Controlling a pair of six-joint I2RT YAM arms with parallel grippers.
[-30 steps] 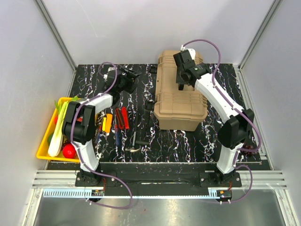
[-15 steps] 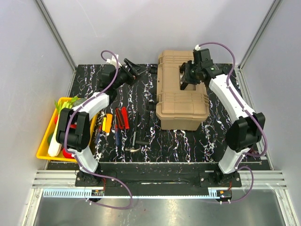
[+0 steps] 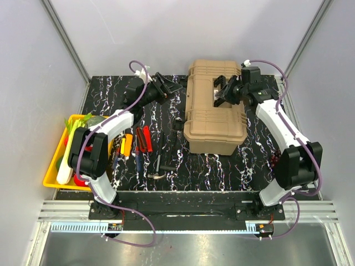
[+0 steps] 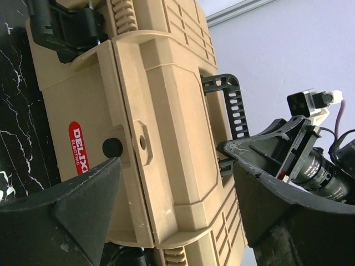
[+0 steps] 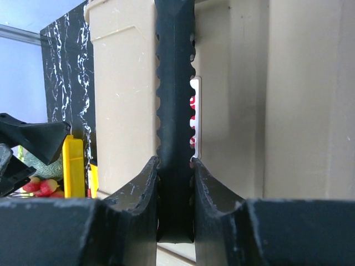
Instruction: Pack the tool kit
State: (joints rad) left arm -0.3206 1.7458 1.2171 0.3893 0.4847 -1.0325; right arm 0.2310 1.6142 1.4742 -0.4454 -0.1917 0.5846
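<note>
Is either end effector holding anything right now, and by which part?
The right end effector grips the toolbox by its black top handle. The left end effector is open and empty.

The only writing that can be read is on the toolbox (image 4: 166, 138). A red oval label (image 4: 79, 145) sits on its latch-side wall, just beside a round black button (image 4: 112, 147) and near the edge where that wall meets the top bearing the handle (image 4: 233, 111). White capitals read "DELIX", with smaller "ELECTRIC" alongside. A finger (image 4: 72, 208) of the left gripper (image 4: 172, 160) hides the label's end, so whether more letters follow cannot be told.
</note>
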